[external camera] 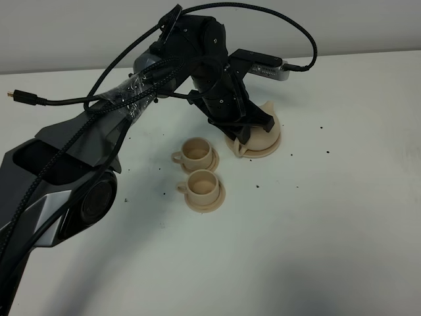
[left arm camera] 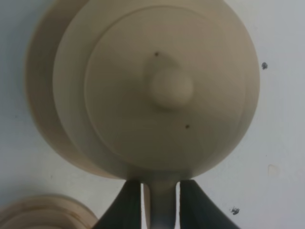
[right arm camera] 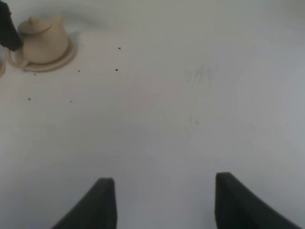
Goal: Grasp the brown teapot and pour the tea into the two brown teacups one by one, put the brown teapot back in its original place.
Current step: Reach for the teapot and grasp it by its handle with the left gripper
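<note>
The brown teapot (left arm camera: 170, 86) sits on its wide saucer (external camera: 268, 146), seen from straight above in the left wrist view. My left gripper (left arm camera: 161, 205) has its two fingers open on either side of the teapot's loop handle (left arm camera: 161, 198). In the exterior high view the left gripper (external camera: 238, 137) covers most of the teapot. The two brown teacups (external camera: 196, 152) (external camera: 201, 184) stand on their small saucers just left of the teapot. My right gripper (right arm camera: 162, 200) is open and empty over bare table, far from the teapot (right arm camera: 44, 36).
The white table (external camera: 329, 217) carries a few small dark specks (external camera: 327, 152). The left arm's cables (external camera: 79, 102) hang over the table's left side. A cup saucer's rim (left arm camera: 43, 212) lies close to the left gripper.
</note>
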